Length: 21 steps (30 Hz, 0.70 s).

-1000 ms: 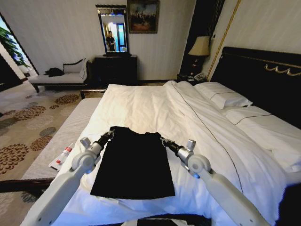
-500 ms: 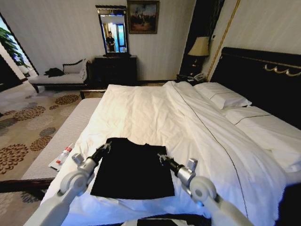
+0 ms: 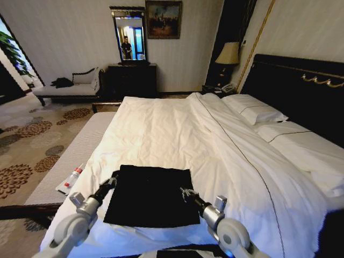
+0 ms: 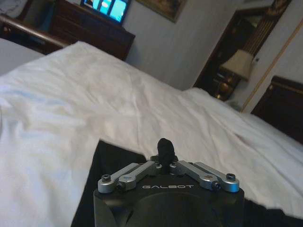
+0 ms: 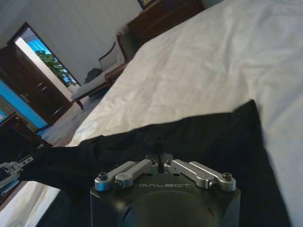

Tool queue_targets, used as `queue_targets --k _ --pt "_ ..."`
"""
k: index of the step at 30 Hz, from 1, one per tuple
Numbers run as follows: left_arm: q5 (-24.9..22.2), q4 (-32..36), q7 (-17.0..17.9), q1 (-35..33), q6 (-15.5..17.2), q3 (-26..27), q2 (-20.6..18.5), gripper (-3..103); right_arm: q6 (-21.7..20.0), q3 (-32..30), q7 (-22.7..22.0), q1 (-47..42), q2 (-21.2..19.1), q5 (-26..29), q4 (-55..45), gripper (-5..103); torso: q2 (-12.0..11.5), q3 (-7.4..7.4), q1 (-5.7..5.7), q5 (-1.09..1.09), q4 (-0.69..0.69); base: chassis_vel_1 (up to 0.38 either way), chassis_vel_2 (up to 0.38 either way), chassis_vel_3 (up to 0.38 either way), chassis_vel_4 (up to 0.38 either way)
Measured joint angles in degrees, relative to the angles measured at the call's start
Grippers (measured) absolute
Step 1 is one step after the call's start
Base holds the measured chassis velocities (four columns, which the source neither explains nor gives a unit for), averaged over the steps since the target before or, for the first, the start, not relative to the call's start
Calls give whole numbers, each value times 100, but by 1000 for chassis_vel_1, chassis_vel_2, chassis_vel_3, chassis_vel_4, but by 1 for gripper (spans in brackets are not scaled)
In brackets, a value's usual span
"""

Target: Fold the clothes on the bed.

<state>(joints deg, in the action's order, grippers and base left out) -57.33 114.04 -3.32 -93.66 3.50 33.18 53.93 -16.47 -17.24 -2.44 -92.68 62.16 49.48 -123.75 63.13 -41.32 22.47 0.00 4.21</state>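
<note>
The clothes, a black T-shirt (image 3: 150, 198), lie doubled over into a neat rectangle on the near end of the bed (image 3: 161, 123), plain black side up. My left gripper (image 3: 110, 183) is shut at the shirt's left edge, its dark fingertips (image 4: 165, 147) pinched together over the black cloth (image 4: 111, 158). My right gripper (image 3: 186, 192) is shut at the right edge. In the right wrist view its closed tips (image 5: 160, 155) are buried in raised black fabric (image 5: 203, 137), and the left gripper (image 5: 9, 172) shows far off.
White pillows (image 3: 255, 110) and a dark headboard (image 3: 301, 80) are at the right. A pale bench (image 3: 70, 156) runs along the bed's left side with a small tube (image 3: 71, 178) on it. A chaise (image 3: 70, 88), dresser (image 3: 131, 78) and lamp (image 3: 228, 54) stand at the back.
Both grippers drew back toward me and lower, bringing the shirt's far edge with them. The shirt went from a long shape to a shorter, doubled rectangle.
</note>
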Motion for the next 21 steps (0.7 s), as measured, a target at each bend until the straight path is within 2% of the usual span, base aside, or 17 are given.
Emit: queue_targets --k 6,15,21 --pt "198 -112 -24 -118 -54 -122 30 1 94 -196 112 -365 121 -173 44 0 -1 0 0 0 -1 0 0 0 0" --pt "286 46 -31 -382 -77 -124 -35 1 137 -500 185 -787 5 -284 -226 0 -1 0 0 0 0 0 0 0 0" --pt "340 49 -81 -677 -123 1 -136 1 188 -380 220 -854 114 -556 -93 0 -1 0 0 0 0 0 0 0 0"
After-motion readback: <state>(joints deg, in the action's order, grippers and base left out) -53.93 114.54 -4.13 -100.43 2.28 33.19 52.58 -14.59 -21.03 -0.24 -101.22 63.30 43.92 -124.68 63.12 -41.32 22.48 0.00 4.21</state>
